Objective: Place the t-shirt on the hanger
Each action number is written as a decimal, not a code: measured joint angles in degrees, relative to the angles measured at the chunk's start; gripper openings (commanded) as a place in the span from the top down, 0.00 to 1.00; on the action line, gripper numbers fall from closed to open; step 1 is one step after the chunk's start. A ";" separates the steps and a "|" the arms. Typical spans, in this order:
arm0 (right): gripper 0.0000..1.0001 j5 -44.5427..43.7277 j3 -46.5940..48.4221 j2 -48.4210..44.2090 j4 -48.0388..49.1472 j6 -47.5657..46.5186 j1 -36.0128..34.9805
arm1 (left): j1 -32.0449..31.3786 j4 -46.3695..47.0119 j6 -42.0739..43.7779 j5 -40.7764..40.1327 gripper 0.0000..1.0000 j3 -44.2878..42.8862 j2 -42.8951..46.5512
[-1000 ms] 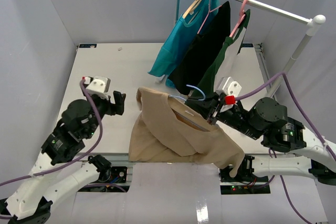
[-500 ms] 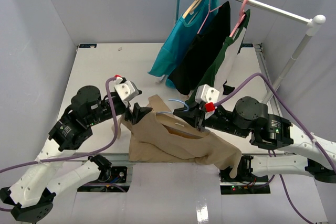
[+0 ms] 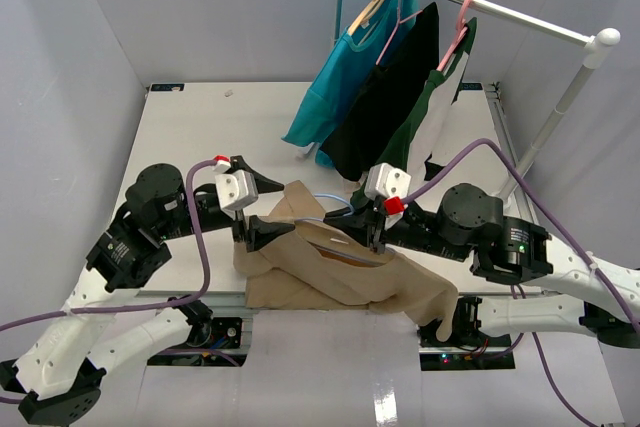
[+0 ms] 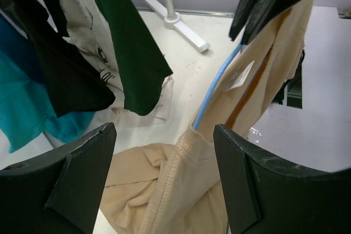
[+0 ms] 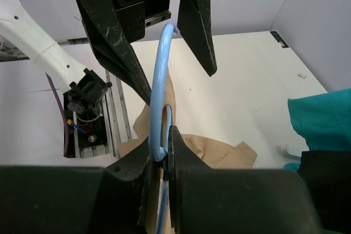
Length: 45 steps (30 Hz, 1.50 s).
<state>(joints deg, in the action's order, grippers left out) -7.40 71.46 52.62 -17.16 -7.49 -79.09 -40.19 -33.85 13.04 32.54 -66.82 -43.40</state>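
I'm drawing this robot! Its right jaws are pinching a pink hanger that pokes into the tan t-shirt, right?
Not pink: the hanger pinched by the right gripper is light blue, as the right wrist view shows. It does poke into the tan t-shirt.

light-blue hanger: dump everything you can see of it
The hanger is thin, light blue, smooth and round in section, plastic or coated wire by its look. The right gripper is shut on it, holding it raised. One arm runs down into the neck opening of the tan t-shirt, near the label. The open left gripper flanks it, apparently without touching.
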 measured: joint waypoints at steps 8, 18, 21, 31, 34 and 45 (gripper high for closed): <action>0.92 0.17 0.00 1.93 1.61 0.19 0.00 | -0.02 0.10 -0.07 4.45 0.19 -2.59 -1.46; 0.92 1.93 0.00 4.65 3.31 1.13 0.00 | -0.02 0.61 -0.03 9.03 0.33 -2.32 -4.90; 0.92 2.29 0.00 5.25 4.07 1.20 0.02 | -0.01 0.74 -0.01 10.20 0.55 -2.10 -5.47; 0.92 2.96 0.00 5.41 4.47 1.33 0.58 | -0.17 -0.02 0.09 18.71 1.00 -2.04 -6.29; 0.92 3.35 0.00 5.31 4.27 1.38 0.59 | -0.10 0.01 -0.01 19.93 1.00 -2.04 -6.52; 0.53 3.32 -0.26 4.71 3.87 1.27 0.54 | -0.10 0.04 -0.68 20.19 1.00 -2.02 -7.53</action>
<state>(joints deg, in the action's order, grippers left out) -4.08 71.21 57.33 -13.30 -6.21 -78.55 -40.29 -33.81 12.36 52.73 -68.84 -50.93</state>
